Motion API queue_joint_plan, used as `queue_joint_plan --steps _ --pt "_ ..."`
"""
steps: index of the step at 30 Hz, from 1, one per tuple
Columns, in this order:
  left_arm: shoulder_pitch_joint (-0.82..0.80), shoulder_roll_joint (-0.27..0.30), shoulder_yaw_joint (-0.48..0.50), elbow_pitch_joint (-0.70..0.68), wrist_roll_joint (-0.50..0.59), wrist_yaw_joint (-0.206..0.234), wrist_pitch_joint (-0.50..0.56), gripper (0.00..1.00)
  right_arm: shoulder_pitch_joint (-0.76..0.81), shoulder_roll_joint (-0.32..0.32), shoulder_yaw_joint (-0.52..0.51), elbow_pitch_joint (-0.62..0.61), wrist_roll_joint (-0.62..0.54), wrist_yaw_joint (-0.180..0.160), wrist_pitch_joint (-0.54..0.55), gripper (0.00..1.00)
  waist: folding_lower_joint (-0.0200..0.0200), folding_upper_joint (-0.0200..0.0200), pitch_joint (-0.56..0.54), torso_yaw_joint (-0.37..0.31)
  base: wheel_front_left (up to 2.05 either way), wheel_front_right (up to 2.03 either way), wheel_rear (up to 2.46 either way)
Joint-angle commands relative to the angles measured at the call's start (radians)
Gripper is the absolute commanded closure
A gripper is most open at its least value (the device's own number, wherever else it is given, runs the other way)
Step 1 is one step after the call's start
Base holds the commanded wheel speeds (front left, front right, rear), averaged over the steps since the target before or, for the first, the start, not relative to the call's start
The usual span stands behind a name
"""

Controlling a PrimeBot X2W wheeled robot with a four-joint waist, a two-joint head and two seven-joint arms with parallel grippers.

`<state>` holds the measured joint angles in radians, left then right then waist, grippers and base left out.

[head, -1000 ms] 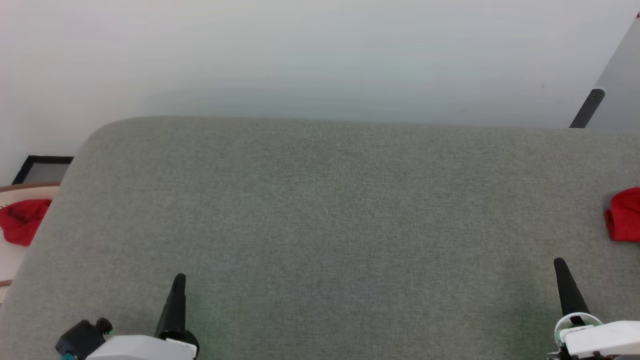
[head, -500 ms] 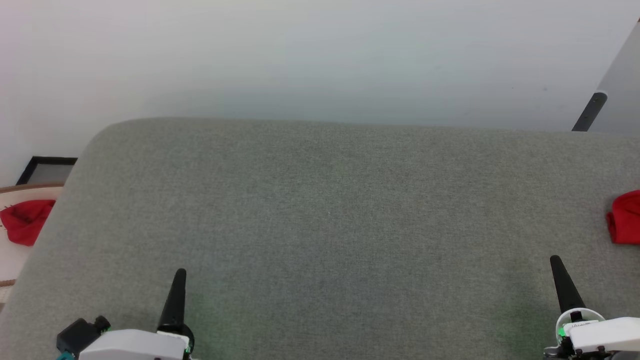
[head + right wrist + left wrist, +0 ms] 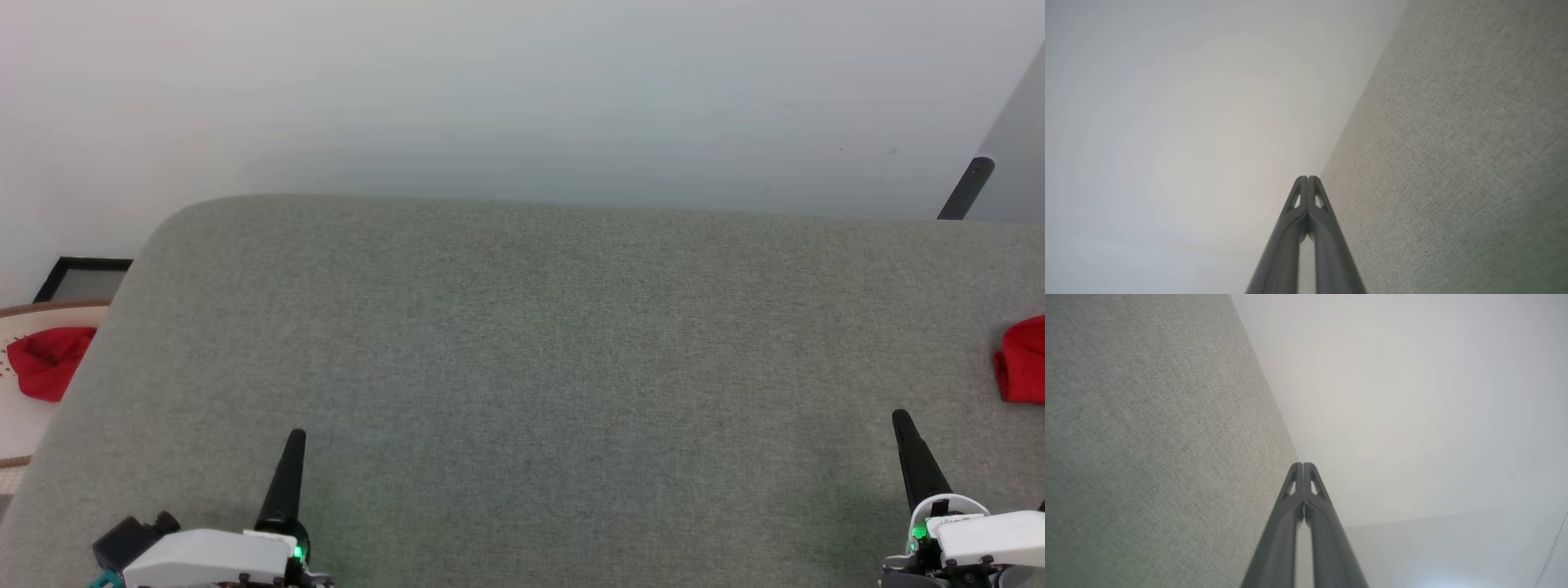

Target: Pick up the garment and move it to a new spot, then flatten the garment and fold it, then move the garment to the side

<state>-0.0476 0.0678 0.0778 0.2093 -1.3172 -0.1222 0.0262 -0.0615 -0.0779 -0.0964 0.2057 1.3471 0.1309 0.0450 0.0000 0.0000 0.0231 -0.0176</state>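
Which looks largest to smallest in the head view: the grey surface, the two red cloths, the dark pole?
1. grey surface
2. left red cloth and right red cloth: unranked, because the right one is cut off by the picture's edge
3. dark pole

You were looking down on a table (image 3: 539, 343) covered in grey woven fabric, the weave fine and even across the top. Its far edge ran straight across your head view, and the far left corner was rounded, curving into the left edge, which slanted toward the near left. At the right edge, about midway between far and near, a red cloth (image 3: 1023, 361) lay bunched on the fabric. The side of the picture cut it off, so you could not tell its full shape. Both wrist views showed the same grey weave.
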Motion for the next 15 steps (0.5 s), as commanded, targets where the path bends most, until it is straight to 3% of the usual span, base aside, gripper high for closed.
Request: queue_joint_plan --steps 1,15 --pt "-0.018 0.000 0.006 0.000 -0.029 -0.006 0.007 1.00 -0.018 0.003 -0.005 0.000 0.025 0.000 0.007 1.00 0.0000 0.0000 -0.001 0.001 0.00 0.00 0.00" --pt "-0.036 -0.004 0.014 0.014 -0.134 -0.009 0.035 1.00 -0.032 0.011 -0.009 0.015 0.120 0.000 0.030 1.00 0.0000 0.0000 -0.008 0.007 0.00 0.00 0.00"
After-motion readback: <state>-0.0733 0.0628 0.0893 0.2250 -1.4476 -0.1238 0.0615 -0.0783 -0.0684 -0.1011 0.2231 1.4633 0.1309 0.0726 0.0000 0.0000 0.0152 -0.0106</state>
